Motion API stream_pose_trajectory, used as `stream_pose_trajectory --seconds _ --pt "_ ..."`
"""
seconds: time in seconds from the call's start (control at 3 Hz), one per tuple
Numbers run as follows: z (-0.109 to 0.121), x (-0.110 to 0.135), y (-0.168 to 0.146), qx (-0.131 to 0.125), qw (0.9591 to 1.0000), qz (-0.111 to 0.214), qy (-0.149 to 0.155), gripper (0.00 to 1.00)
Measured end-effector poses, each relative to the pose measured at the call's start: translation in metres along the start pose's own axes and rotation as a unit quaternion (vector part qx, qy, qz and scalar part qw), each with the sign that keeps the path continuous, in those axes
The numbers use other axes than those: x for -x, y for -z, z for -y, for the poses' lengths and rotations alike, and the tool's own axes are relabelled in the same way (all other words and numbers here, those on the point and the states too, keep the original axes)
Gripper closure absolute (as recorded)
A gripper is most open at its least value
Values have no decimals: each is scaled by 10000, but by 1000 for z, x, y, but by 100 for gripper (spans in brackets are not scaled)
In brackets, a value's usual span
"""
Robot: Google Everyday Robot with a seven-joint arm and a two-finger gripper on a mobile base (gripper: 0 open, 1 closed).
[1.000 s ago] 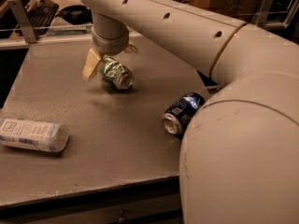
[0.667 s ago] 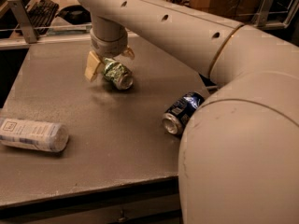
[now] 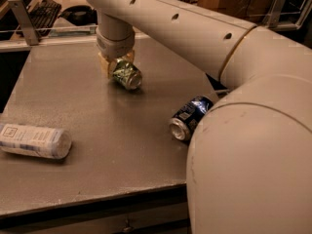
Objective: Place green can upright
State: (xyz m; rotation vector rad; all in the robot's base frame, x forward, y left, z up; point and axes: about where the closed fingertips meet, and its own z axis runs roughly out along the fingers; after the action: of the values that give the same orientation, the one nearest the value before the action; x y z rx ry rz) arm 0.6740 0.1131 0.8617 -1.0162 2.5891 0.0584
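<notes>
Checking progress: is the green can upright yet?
No, tipped. The green can points its silver end toward the camera, just beneath the claw.

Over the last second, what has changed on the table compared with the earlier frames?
The gripper edged slightly right, settling closer over the green can. The can lies on its side and shifted only a touch toward the far edge. Whether it has been taken hold of cannot be told. The blue can and the white cylinder stayed lying where they were on the table.
</notes>
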Motion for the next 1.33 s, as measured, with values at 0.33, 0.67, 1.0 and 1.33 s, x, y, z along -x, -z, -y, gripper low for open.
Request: stream_pose_trajectory --seconds 0.33,0.67,1.0,1.33 --pt "0 17 22 180 9985 387 339 86" --pt "8 31 50 519 9907 904 878 100" --pt "27 31 76 833 9782 1358 1330 100" --pt "49 22 101 1200 9590 1897 1727 100"
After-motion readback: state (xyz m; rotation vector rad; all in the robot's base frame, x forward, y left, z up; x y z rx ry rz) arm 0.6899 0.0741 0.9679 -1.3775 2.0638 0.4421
